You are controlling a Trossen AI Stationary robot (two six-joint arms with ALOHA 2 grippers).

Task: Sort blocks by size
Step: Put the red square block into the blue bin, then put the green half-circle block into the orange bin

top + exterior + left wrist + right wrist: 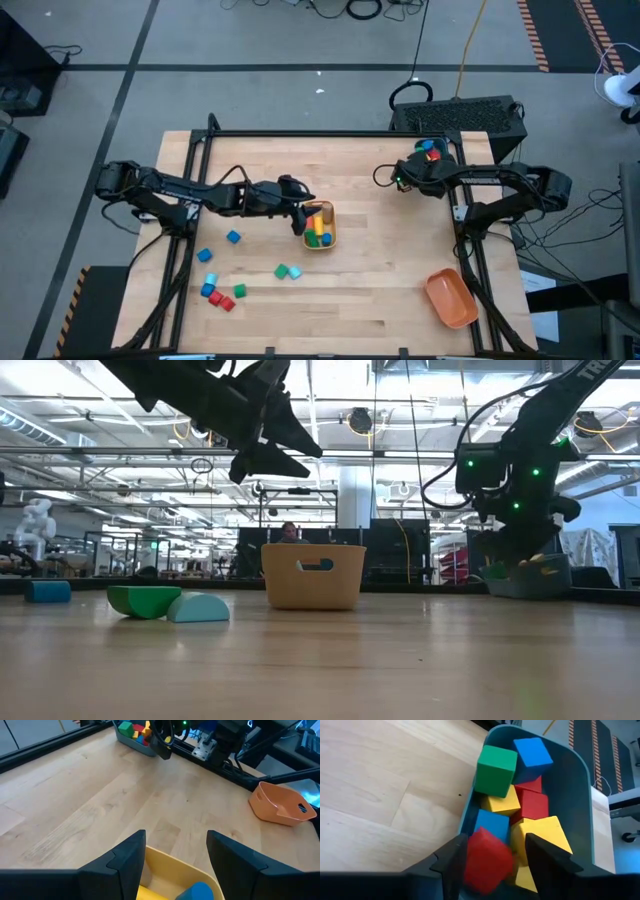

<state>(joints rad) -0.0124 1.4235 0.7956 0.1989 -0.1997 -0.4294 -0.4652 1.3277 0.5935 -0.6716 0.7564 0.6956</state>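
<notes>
Both grippers spread: left gripper over yellow bin rim, right gripper above teal bin blocks.

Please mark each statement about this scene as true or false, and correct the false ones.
1. The left gripper is above the yellow bin. True.
2. The orange bin holds several blocks. False: it is empty.
3. The right gripper is over the teal bin, with a red block between its open fingers. True.
4. The teal bin holds only blue blocks. False: it holds a green block and blue, red and yellow ones too.
5. All blocks are already in bins. False: loose blocks lie on the table.
</notes>
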